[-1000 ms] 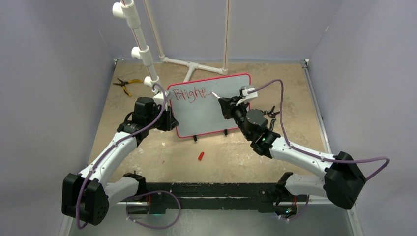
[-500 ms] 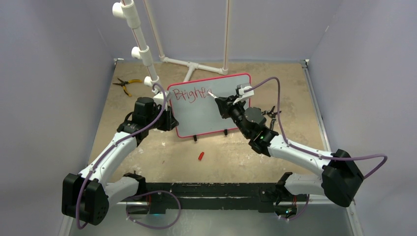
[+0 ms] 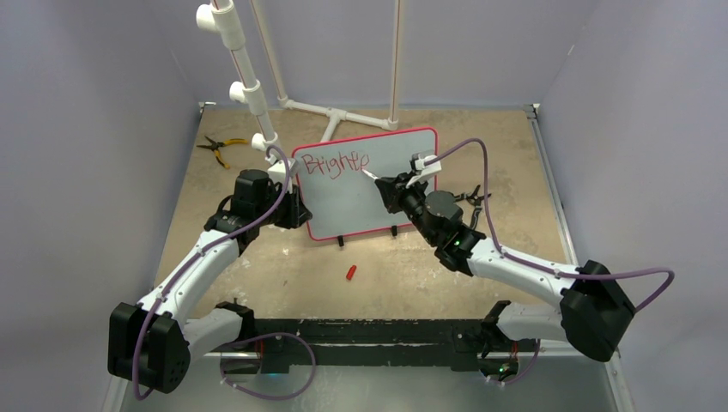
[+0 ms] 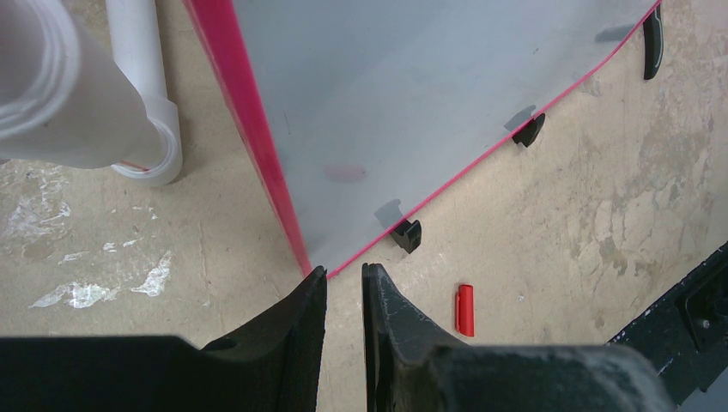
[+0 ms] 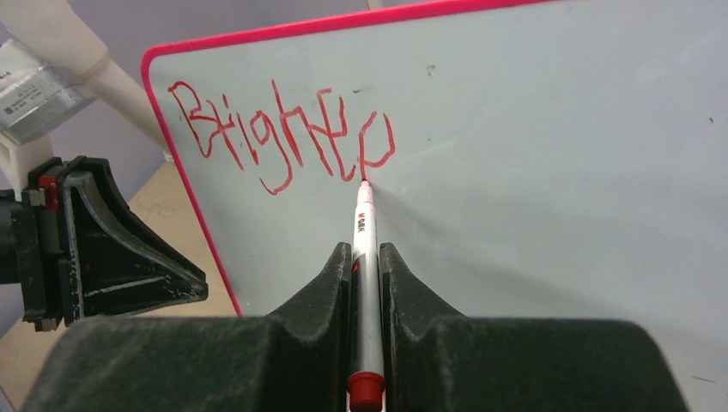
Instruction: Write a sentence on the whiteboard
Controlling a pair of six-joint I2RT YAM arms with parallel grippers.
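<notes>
**Left gripper** [image 4: 343,276]: The jaws stand nearly together with a narrow slot between them. The lower corner of the whiteboard [image 4: 412,103] lies just below the jaw tips, clear of them. The red frame is neither pinched nor braced, and the jaws are empty. This arm has not shifted over the last second, and the board stands where it stood. A small red cap [image 4: 464,310] lies on the table just right of the jaws, clear of the board.

**The sentence** [image 5: 283,137]: One red word runs along the upper left of the board, ahead of and left of the right jaws. A second ago it ended in a loose trailing stroke. That stroke has since been closed into a looped final letter.

**Right gripper** [image 5: 365,251]: The jaws are clamped on the marker [image 5: 362,219], which projects straight ahead between them. Its tip touches the board at the foot of the newest letter. The gripper has dropped slightly down the board face as the downstroke was drawn.

**Task status (judgement):** The first word appears complete or nearly so. Most of the sentence remains to be written. The next move probably calls for lifting the tip and repositioning rightward of the jaws, while the board is kept steady.
</notes>
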